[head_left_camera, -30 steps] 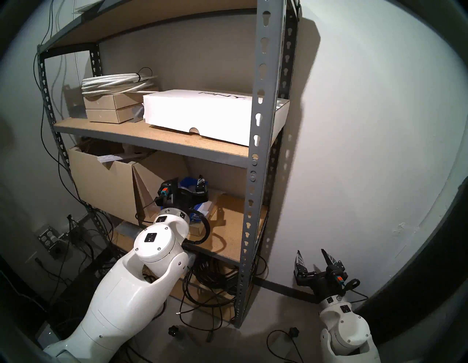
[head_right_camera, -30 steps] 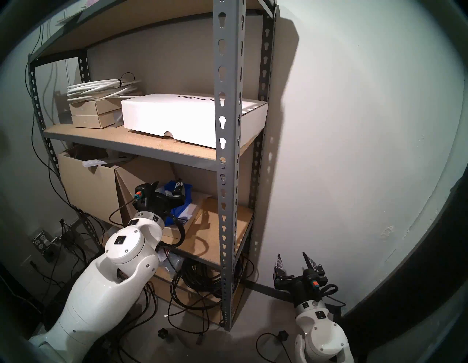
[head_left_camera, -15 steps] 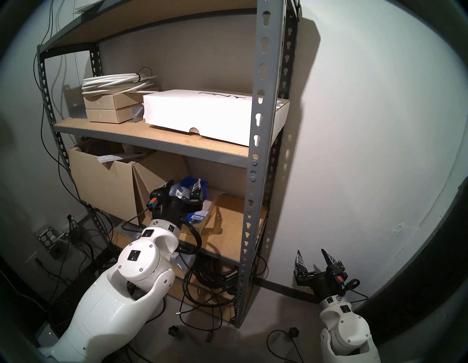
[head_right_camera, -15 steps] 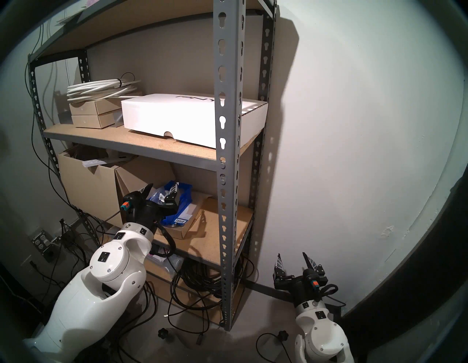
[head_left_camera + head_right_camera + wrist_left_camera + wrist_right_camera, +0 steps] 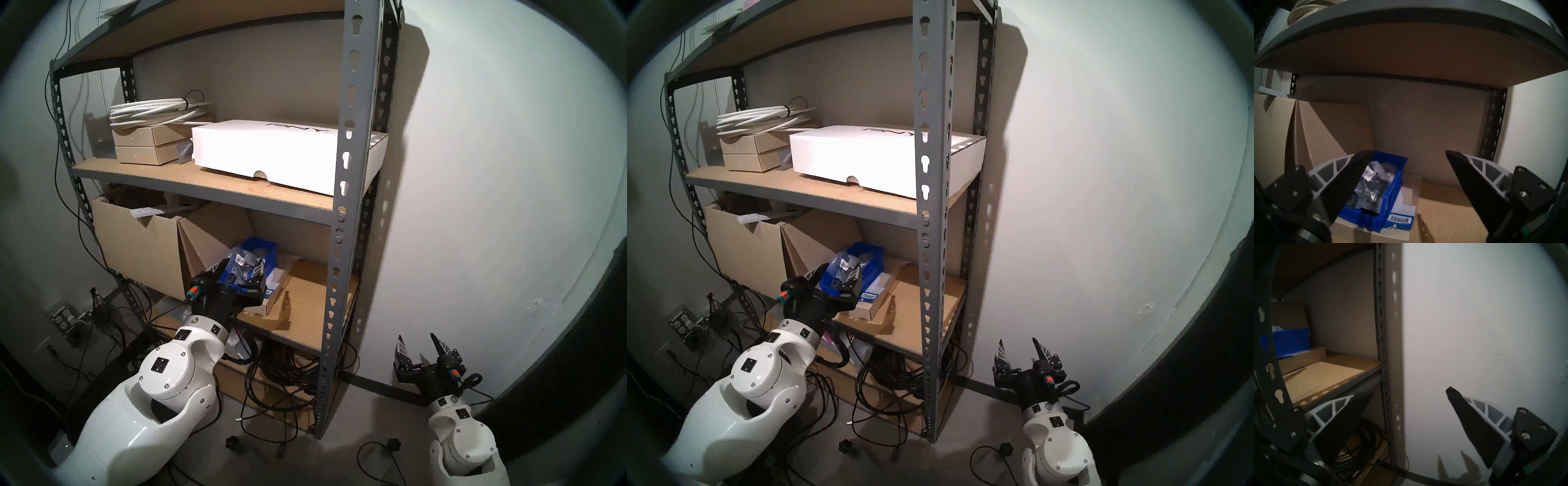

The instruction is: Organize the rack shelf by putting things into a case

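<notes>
In front of the lower board of the rack [image 5: 353,142], the left tool [image 5: 1409,153] is spread wide with nothing between its fingers, so it can be called released and empty. Just past it, the blue bin [image 5: 1390,190] is seen sitting on a flat cardboard box [image 5: 869,307], and the little bags [image 5: 1371,185] of black hardware are piled inside it, one poking up above the rim. No loose bag is spotted on the bare board to the right of the bin, so the job is judged nearly or fully done.

If the arm is to be backed out, a straight pull is best, so the bin isn't clipped by the left finger, which is lined up right in front of its near corner. The bag on top looks heaped, so a nudge could tip it out.

The right tool [image 5: 422,346] is parked low, well apart from the rack by the wall, also spread and empty.
</notes>
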